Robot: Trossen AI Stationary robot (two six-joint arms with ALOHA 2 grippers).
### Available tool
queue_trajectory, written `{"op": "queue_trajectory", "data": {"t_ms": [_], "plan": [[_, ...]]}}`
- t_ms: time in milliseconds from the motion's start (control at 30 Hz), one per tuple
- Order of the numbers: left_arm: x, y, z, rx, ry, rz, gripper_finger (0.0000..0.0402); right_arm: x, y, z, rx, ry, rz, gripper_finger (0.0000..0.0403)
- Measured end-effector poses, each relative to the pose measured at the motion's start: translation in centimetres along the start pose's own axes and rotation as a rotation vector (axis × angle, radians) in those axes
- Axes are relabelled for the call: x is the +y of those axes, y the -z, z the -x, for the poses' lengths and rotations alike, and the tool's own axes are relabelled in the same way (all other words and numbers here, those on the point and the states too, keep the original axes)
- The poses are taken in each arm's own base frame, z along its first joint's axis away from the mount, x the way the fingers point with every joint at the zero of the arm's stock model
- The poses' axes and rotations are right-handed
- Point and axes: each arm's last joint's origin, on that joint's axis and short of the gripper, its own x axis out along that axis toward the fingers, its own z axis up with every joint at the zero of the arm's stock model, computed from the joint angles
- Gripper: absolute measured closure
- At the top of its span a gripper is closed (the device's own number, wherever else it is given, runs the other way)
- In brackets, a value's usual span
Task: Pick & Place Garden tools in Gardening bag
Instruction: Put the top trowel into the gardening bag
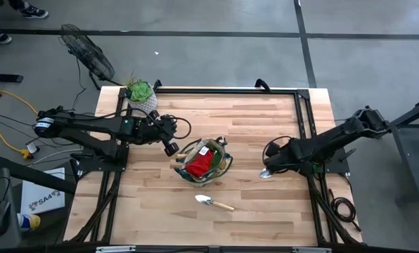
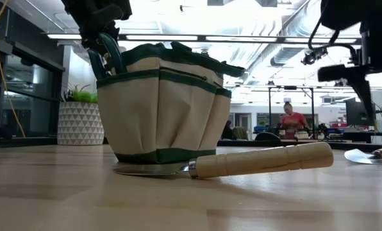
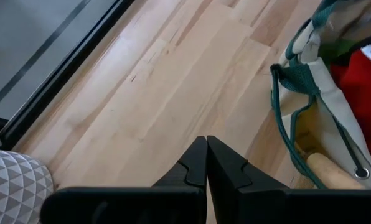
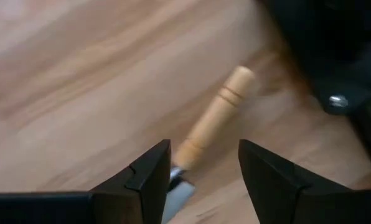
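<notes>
Silver-bladed trowel with a pale wooden handle [image 2: 261,161] lies nearest on the wooden bench [image 1: 266,211], towards its front edge, just in front of the round beige fabric gardening bag with green trim [image 1: 204,161] at mid-bench, red cloth [image 1: 201,163] already inside. Right gripper [image 4: 201,165] hovers part-open, holding nothing, over a second wooden-handled trowel [image 1: 266,172] near the right edge; left gripper [image 3: 205,163] is pinched shut and empty beside the bag. Risk: jaws aren't square to the round handle, so closing could roll it out or skid the blade.
</notes>
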Motion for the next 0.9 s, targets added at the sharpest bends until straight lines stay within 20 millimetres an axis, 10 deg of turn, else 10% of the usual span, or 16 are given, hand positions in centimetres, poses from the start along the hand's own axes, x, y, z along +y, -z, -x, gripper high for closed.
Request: {"op": "queue_trajectory", "data": {"t_ms": [900], "plan": [[-0.1,0.0,0.0,0.008,0.017,-0.001,0.0401,0.7,0.5,-4.0,-0.163,0.275,-0.15,0.0222]]}}
